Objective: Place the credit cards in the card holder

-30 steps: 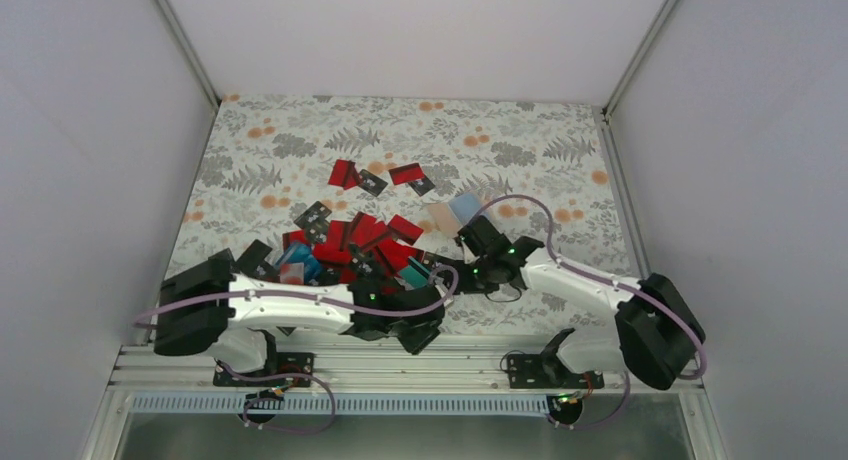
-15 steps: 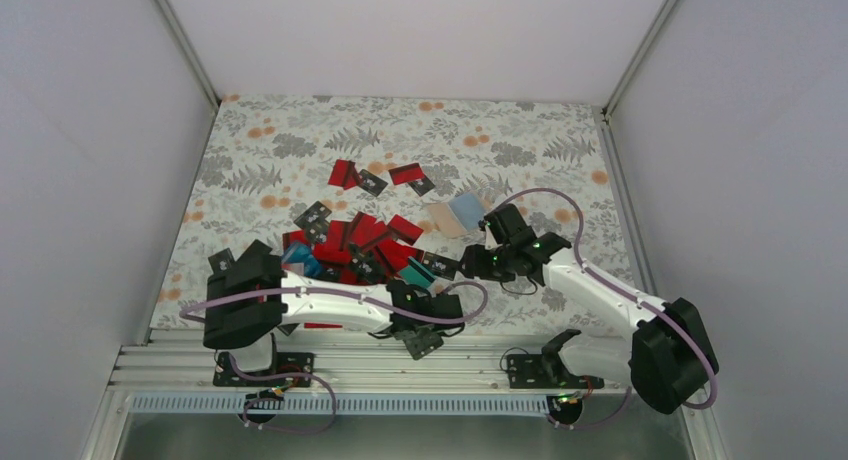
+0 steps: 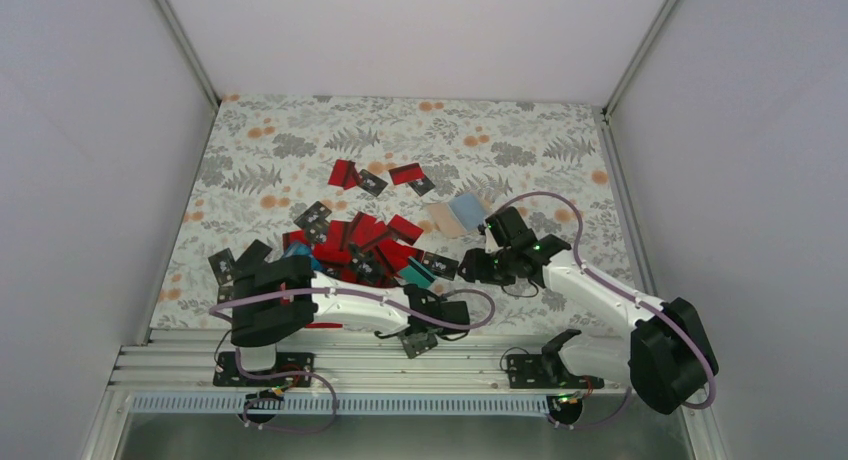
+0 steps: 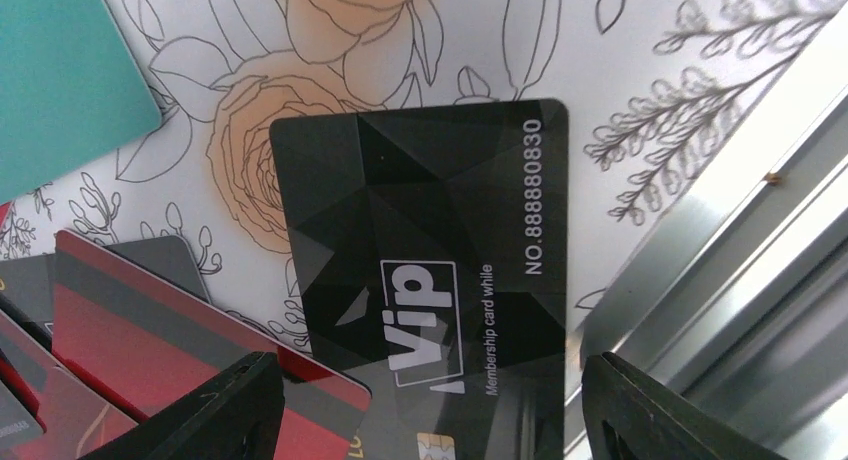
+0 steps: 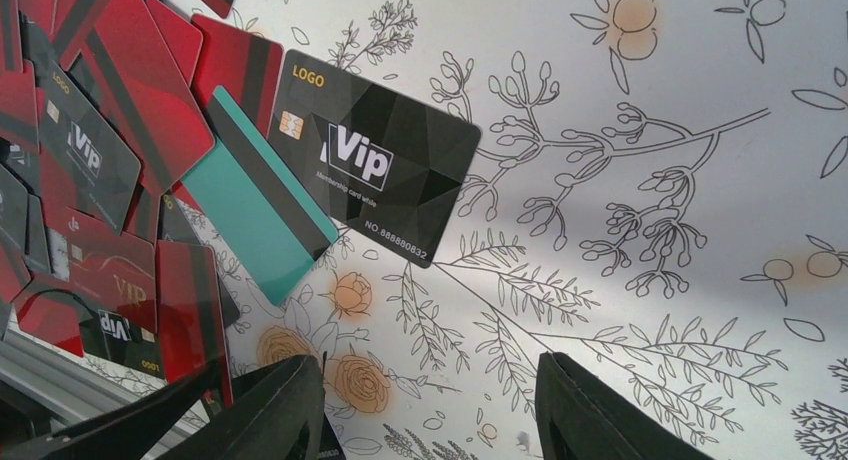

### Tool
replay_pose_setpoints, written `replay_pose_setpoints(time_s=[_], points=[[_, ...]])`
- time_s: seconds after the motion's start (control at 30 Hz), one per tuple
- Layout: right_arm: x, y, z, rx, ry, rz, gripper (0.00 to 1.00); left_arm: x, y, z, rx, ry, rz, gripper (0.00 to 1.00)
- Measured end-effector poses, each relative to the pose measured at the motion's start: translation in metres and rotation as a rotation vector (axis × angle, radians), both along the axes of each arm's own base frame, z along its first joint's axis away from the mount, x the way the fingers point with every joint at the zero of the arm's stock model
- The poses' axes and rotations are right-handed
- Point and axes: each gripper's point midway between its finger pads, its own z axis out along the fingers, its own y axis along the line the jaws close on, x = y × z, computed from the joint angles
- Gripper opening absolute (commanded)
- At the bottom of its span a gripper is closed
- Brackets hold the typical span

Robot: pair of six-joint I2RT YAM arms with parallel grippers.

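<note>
At table (image 3: 290,140) centre, top view: heap of red, black, teal plastic credit cards (image 3: 355,248); tan folding card holder (image 3: 445,218) just beyond. Left wrist: left gripper (image 4: 430,425) spread astride black VIP card (image 4: 440,270) beside metal rail (image 4: 720,280); flat card may skid railward when pinched. Right wrist: right gripper (image 5: 430,420) agape, empty.

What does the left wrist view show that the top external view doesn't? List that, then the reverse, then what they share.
Left wrist only: the readable white print on the black VIP card lying under the open left gripper. Top external only: the card holder, the right gripper, the whole spread of credit cards. Both: the left gripper, the floral table cover, red cards.
</note>
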Motion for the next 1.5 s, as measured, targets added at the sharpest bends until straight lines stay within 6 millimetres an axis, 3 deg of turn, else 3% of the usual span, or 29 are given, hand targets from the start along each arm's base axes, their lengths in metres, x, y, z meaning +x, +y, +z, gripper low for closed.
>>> replay_pose_setpoints(time_s=[0.13,0.6,1.0,1.5], points=[[-0.001,0.0,-0.002,0.002,0.001,0.008,0.54,0.002,0.005,-0.005,0.036,-0.013,-0.009,0.69],[0.0,0.002,-0.004,0.012,0.001,0.021,0.53,-0.003,0.006,-0.002,0.065,-0.008,-0.077,0.28],[0.001,0.004,-0.004,0.019,-0.003,0.025,0.53,-0.005,-0.006,0.008,0.027,0.017,-0.109,0.18],[0.002,0.002,-0.007,0.005,-0.006,0.016,0.52,0.011,-0.023,0.034,-0.033,-0.056,-0.101,0.04]])
